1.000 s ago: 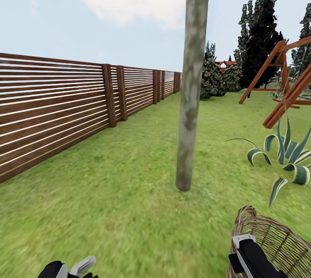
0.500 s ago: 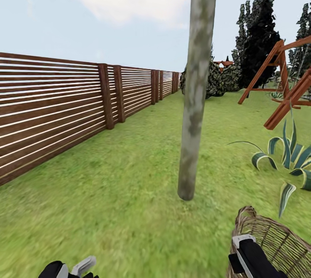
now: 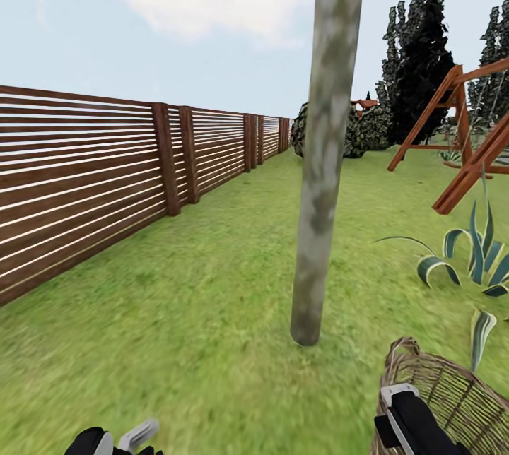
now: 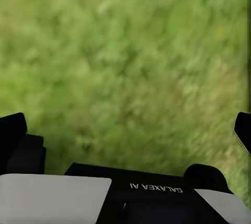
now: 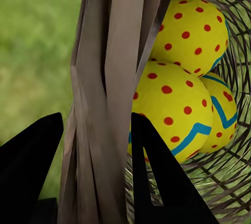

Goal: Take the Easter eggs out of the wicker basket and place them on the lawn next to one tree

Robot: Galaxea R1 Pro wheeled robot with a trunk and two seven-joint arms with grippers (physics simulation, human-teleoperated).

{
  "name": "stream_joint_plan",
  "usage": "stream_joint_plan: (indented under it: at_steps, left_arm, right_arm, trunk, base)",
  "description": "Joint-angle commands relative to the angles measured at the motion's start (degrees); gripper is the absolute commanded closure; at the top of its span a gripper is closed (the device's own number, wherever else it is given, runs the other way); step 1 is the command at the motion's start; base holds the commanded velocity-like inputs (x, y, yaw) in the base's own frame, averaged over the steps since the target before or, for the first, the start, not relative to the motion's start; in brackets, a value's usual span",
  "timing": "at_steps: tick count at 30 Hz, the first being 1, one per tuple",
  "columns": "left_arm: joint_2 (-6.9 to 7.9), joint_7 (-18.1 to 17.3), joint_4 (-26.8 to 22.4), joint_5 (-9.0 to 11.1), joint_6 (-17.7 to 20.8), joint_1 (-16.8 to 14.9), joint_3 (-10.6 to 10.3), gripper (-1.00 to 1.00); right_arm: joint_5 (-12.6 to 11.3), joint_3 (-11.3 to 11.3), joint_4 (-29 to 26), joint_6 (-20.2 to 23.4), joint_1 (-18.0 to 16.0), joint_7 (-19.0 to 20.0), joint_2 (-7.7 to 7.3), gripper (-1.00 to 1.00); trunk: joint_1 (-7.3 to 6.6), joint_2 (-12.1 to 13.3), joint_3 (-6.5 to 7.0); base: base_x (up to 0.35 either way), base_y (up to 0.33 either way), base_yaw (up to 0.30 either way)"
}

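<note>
- Sitting together in the wicker basket point(image 5: 104, 104), three Easter eggs: upper egg point(image 5: 191, 33), middle egg point(image 5: 167, 109), third egg point(image 5: 222, 112) half hidden behind the middle one; all touching, none out on the grass.
- Right claw point(image 5: 97, 145) straddles the basket's braided rim, one finger outside the wall, one inside just beside the middle egg; jaws closed onto the rim, so it carries the basket.
- Head view: basket point(image 3: 452, 398) at the right arm, low right, near the base of the tree point(image 3: 322, 158).
- Left claw point(image 4: 125, 130) hangs over bare lawn point(image 4: 120, 51), fingers spread wide, holding nothing.
- Step, as judged: bringing the basket up to the tree. To do it well: keep the basket level so eggs don't roll out, stop close to the trunk, set it down before picking.
- Counts: three eggs, one basket, one slim bare trunk close by, two claws.
- Further out: slat fence point(image 3: 106, 172), wooden swing frame point(image 3: 466, 137), striped spiky plant point(image 3: 470, 257), dark columnar trees point(image 3: 420, 59).
</note>
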Motion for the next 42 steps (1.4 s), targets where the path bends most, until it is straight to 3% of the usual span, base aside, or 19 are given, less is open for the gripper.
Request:
stream_joint_plan:
  at_steps: [1, 24, 42]
  left_arm:
    - [-0.02, -0.3, 0.0, -0.2, 0.3, 0.0, 0.2, -1.0]
    - [-0.05, -0.4, 0.0, -0.2, 0.3, 0.0, 0.2, -1.0]
    - [-0.37, -0.3, 0.0, -0.2, 0.3, 0.0, 0.2, -1.0]
  right_arm:
    - [1.2, 0.2, -0.1, 0.3, 0.0, 0.0, -0.06, 1.0]
    - [1.1, 0.2, 0.0, 0.3, 0.0, 0.0, -0.06, 1.0]
    - [0.7, 0.1, 0.1, 0.3, 0.0, 0.0, 0.03, 1.0]
  trunk:
    - [0.03, 0.0, -0.06]
    - [0.03, 0.0, -0.06]
    - [3.98, -7.2, -3.29]
  base:
    - [0.338, 0.0, 0.0]
    - [0.198, 0.0, 0.0]
    - [0.001, 0.0, 0.0]
